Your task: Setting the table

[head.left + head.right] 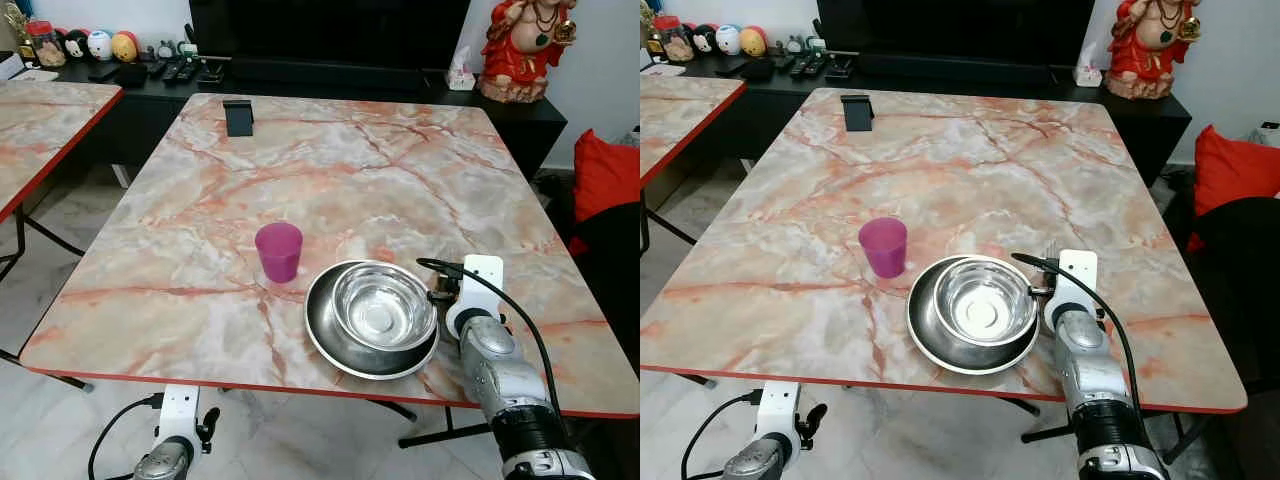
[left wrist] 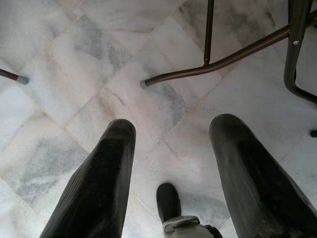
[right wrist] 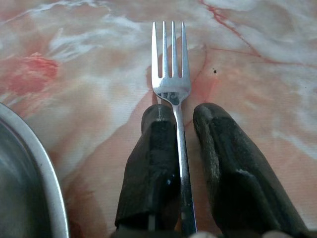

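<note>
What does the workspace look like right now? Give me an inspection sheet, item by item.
Surface: marble-pattern table with a red edge.
Job's things: steel bowl nested in a wider steel plate near the front edge; pink cup upright, to their left and apart from them; fork on the tabletop right of the plate.
Clutter: small black object at the far side of the table.
Grippers: right end effector open around the fork's handle, tines pointing away; left end effector open, hanging over the floor.
Cables: black cable looping along the right arm.
Surroundings: second marble table to the left, red figurine on the dark sideboard, red cushion at right.
</note>
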### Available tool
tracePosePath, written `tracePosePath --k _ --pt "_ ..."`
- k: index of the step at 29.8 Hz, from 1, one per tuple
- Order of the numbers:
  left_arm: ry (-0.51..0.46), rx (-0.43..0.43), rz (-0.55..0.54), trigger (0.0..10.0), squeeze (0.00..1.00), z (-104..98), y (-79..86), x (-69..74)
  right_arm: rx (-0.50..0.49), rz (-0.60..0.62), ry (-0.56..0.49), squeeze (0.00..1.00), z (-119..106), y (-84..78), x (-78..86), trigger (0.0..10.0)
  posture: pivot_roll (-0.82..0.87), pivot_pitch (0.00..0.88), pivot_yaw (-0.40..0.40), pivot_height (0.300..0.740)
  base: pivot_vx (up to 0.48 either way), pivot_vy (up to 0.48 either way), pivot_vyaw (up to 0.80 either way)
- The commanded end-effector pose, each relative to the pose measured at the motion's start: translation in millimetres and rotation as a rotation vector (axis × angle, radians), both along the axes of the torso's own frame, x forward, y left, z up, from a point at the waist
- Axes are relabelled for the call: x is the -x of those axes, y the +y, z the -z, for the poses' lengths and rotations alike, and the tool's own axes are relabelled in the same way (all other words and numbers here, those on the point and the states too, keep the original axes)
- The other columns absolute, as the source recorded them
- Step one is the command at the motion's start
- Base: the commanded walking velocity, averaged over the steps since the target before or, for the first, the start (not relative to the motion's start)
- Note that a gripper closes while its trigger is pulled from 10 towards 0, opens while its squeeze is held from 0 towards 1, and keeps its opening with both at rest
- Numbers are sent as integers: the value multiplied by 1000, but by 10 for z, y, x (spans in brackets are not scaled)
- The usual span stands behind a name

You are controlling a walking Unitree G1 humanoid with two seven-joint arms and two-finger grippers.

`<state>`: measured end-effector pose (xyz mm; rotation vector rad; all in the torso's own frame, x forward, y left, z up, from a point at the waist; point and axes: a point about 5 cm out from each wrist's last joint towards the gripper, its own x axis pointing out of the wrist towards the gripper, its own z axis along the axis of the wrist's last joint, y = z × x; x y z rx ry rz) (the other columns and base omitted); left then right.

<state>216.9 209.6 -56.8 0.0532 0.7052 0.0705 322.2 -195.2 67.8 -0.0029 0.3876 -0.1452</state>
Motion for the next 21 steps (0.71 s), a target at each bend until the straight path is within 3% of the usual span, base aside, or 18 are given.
tracePosePath --k 1,12,13,14,21 --pt "16 -13 9 10000 0 3 6 -5 4 16 2 0 -33 -41 -25 10000 -57 0 -32 740 0 0 0" --pt "18 -18 10 10000 0 6 10 1 -8 1 7 0 -7 16 -16 10000 -58 0 -31 740 0 0 0" --pt "18 -18 10 10000 0 6 11 2 -10 -1 7 35 -6 19 -16 10000 -58 0 -31 740 0 0 0" --pt "19 -18 9 10000 0 7 12 3 -12 -3 7 1000 -5 23 -15 10000 -58 0 -31 740 0 0 0" --pt "19 -19 10 10000 0 8 12 4 -8 2 9 1000 -3 12 -12 10000 -58 0 -31 740 0 0 0"
